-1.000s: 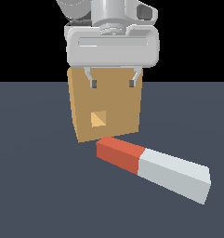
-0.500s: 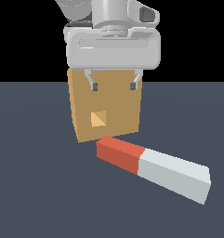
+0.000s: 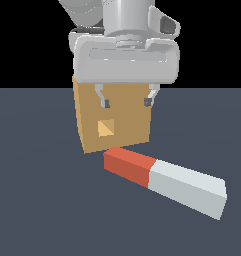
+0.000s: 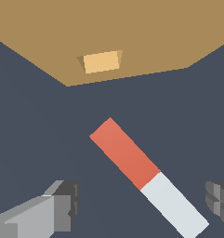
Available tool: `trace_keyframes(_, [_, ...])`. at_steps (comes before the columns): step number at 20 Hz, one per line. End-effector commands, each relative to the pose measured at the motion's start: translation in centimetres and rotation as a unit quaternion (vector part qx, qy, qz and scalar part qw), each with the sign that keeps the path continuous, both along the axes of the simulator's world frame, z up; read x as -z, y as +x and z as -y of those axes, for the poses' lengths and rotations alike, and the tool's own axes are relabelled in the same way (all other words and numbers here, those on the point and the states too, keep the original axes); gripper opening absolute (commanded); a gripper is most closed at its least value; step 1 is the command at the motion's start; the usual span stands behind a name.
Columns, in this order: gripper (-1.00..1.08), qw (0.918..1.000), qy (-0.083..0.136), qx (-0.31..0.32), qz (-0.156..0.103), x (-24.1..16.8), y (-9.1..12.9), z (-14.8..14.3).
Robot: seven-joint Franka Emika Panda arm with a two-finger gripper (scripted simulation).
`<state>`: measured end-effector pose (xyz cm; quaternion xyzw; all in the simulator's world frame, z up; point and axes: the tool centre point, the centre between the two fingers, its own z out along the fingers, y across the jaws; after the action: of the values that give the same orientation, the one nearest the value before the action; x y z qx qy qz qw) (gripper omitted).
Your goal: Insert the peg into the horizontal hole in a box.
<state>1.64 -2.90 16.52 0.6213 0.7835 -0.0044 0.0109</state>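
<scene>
The tool (image 3: 126,103) hangs above the counter (image 3: 37,200) with its jaws spread wide and nothing between them; both fingertips (image 3: 105,104) show clear of every object. The peg (image 3: 164,181) lies flat on the counter, below the tool and on the near side of the box (image 3: 127,122). Its red end (image 3: 128,166) points toward the box face and rests just beside it, not touching as far as can be seen; the white part (image 3: 188,189) runs away toward the near right of the exterior view.

In the wrist view the peg (image 4: 148,176) lies diagonally between the two fingers (image 4: 62,207), so its long axis stands oblique to the line joining them. The same axis is skewed to the hole (image 4: 102,61), which opens in the box face (image 4: 48,32) beyond the red end (image 4: 123,153).

Judgement: the peg is not yet gripped. The coming move turns on this skew: the wrist probably needs to rotate so the fingers close across the peg's narrow width, then descend over the white part, leaving the red end free to lead into the hole (image 3: 105,128).
</scene>
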Motion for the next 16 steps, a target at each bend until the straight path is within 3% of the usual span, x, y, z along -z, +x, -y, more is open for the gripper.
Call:
trace_keyframes(1, [1.0,0.9997,0.001,-0.026,-0.001,0.7,0.4,0.8])
trace_keyframes(9, [1.0,0.9935,0.003,-0.113,-0.003,2.8,2.1,3.0])
trace_keyframes(16, [1.0,0.981,0.005,-0.194,-0.004,4.9,4.1,4.8])
